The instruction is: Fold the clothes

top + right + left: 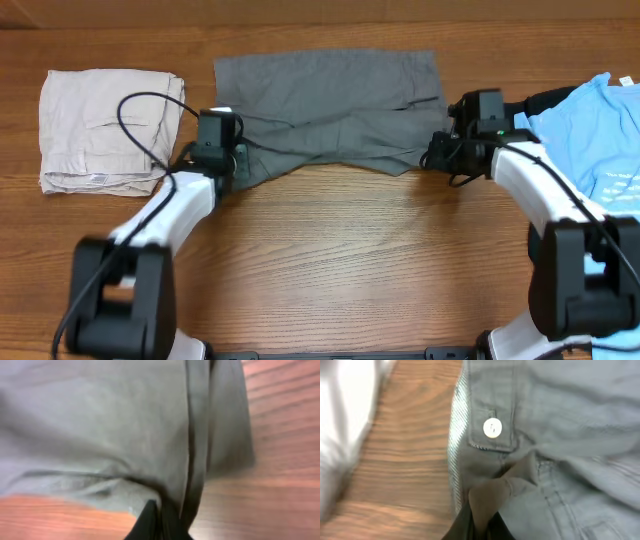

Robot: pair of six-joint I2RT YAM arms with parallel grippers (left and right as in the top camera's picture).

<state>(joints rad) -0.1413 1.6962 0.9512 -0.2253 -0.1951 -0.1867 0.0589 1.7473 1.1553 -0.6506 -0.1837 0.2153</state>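
Pinching the grey shorts (330, 100) on the surface (350, 260), our left claw (238, 160) and right claw (440, 155) are closed on cloth (button (491, 428) end left); we should lift evenly, keeping the fold straight.

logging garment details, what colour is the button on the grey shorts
The button is white, against the grey shorts; clearest in the left wrist view.

Wooden table (350, 260), grey shorts (330, 100), beige shorts (80, 130), blue T-shirt (590, 140)

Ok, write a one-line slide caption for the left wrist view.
Left end effector pinches a fold of the grey shorts near their white button, over the wooden table.
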